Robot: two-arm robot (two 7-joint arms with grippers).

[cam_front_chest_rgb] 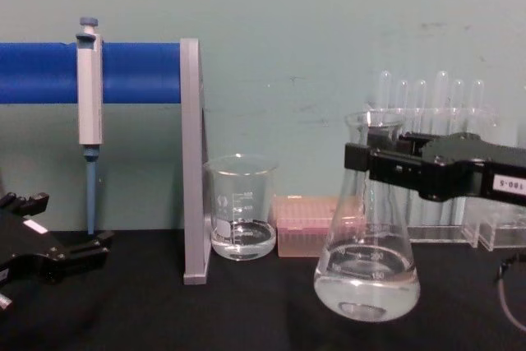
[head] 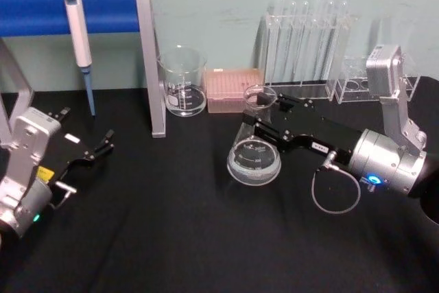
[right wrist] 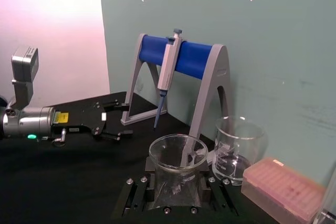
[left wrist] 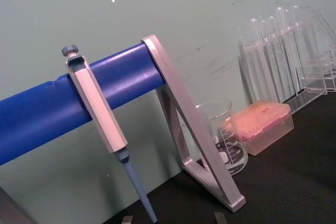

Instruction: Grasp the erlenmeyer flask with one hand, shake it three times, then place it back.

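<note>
Black desk (head: pixel 171 238), pale green wall: near the left edge the left tool (right wrist: pixel 119 121) lies parked, released and holding nothing. At the back stand a beaker (head: pixel 183 80) and a pink box (head: pixel 233 89); just in front of them, right of the desk's middle, is the flask (head: pixel 254 156), a little clear liquid in its base. Shaking could slip the smooth neck through the grip, slosh liquid out of the open mouth, or swing the wide base into the beaker. Right tool (cam_front_chest_rgb: pixel 371 162) is clenched on the flask's neck below the rim; whether the base touches the desk I cannot tell.
</note>
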